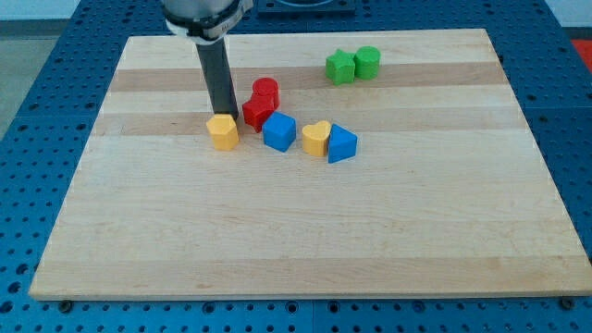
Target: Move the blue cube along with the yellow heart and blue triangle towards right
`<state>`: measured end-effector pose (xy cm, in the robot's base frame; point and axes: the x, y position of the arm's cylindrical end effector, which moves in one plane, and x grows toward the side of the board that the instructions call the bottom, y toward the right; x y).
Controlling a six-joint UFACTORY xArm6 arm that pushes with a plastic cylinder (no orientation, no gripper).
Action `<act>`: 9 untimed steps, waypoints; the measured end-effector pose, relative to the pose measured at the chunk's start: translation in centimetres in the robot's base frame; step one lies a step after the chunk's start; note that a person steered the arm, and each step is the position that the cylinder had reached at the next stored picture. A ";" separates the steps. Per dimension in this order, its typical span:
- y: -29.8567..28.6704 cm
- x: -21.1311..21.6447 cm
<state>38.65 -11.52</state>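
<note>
**Q.** Where does your tip stand, and where are the pieces you are to move?

**A.** Your tip [222,115] rests on the board [277,231], just behind the yellow hexagon [222,131] and touching or nearly touching it; the contact cannot be told. You have no jaws to report: the arm ends in a bare rod, holding nothing. To the tip's right, slightly nearer the view's bottom, lies the blue cube [278,131]. Beyond it, further right, the yellow heart [316,137] and the blue triangle [341,144] sit against each other. A small gap separates cube from heart.

**Q.** What could go wrong from here?

**A.** Three things, as judged from the layout.
1. The yellow hexagon lies just in front of your tip, on the viewer's side. A straight rightward sweep would likely leave it behind and run into a red block.
2. Two red blocks [262,102] sit just right of the tip, the lower one close to the cube's upper-left corner. A push begun too high would probably drag them too.
3. The cube, heart and triangle form a loose, slightly slanted row. An off-centre push on the cube may rotate it, so that the heart or triangle slips off to one side and is left behind.

**Q.** Any containers?

**A.** None show. Two green blocks [352,65] stand well apart, up and right of the tip, clear of a level rightward path.
</note>
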 end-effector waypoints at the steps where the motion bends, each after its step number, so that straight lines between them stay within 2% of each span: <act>1: 0.0 3.9; 2: 0.0 7.6; 5: 0.8 3.7; 9: 12.1 2.9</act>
<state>41.51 0.58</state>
